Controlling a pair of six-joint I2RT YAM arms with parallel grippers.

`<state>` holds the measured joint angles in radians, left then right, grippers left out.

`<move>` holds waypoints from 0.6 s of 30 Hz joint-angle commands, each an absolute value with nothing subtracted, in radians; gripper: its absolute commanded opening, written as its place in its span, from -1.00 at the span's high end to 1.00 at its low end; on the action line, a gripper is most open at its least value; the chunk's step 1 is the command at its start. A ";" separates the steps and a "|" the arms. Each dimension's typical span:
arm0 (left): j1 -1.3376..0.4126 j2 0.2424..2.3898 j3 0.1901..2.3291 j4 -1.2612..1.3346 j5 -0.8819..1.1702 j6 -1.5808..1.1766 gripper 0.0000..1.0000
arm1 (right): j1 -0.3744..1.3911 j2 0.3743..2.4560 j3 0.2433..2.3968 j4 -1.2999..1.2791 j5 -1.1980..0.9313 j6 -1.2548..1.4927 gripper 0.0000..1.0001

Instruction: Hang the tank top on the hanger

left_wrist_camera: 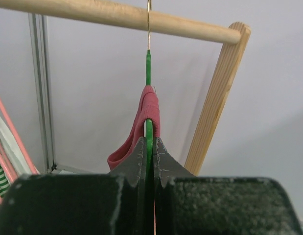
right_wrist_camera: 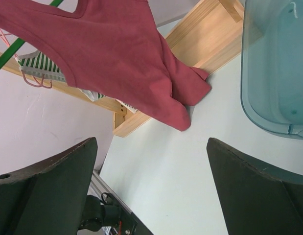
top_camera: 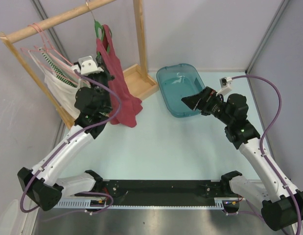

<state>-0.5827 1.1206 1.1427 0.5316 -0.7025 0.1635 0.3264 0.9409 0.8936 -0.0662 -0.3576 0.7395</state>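
The dark red tank top (top_camera: 119, 81) hangs on the green hanger (top_camera: 97, 28), whose metal hook is over the wooden rail (top_camera: 53, 19). Its hem reaches the table. My left gripper (top_camera: 100, 73) is shut on the hanger's green edge (left_wrist_camera: 149, 132) beside a red strap (left_wrist_camera: 147, 110). My right gripper (top_camera: 189, 102) is open and empty over the table, well right of the garment. The tank top (right_wrist_camera: 117, 54) and a bit of the hanger (right_wrist_camera: 11, 49) also show in the right wrist view.
A wooden clothes rack (top_camera: 141, 44) stands at the back left with pale pink hangers (top_camera: 41, 44) carrying a green-and-white striped garment (top_camera: 60, 71) and a white garment (top_camera: 58, 93). A teal plastic bin (top_camera: 178, 88) sits at the back right.
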 commanded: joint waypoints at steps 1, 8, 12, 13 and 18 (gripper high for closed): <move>-0.525 1.123 1.203 0.493 -0.627 0.032 1.00 | 0.321 0.908 0.897 -0.069 -0.371 0.723 -1.00; -0.497 1.117 1.171 0.423 -0.586 -0.032 1.00 | 0.319 0.897 0.896 -0.078 -0.368 0.718 -0.99; -0.492 1.104 1.158 0.408 -0.578 -0.046 1.00 | 0.319 0.897 0.896 -0.077 -0.370 0.716 -0.99; -0.491 1.103 1.161 0.399 -0.577 -0.048 1.00 | 0.321 0.897 0.899 -0.078 -0.371 0.716 -0.99; -0.489 1.082 1.178 0.354 -0.525 -0.074 0.40 | 0.319 0.890 0.903 -0.089 -0.367 0.709 -0.99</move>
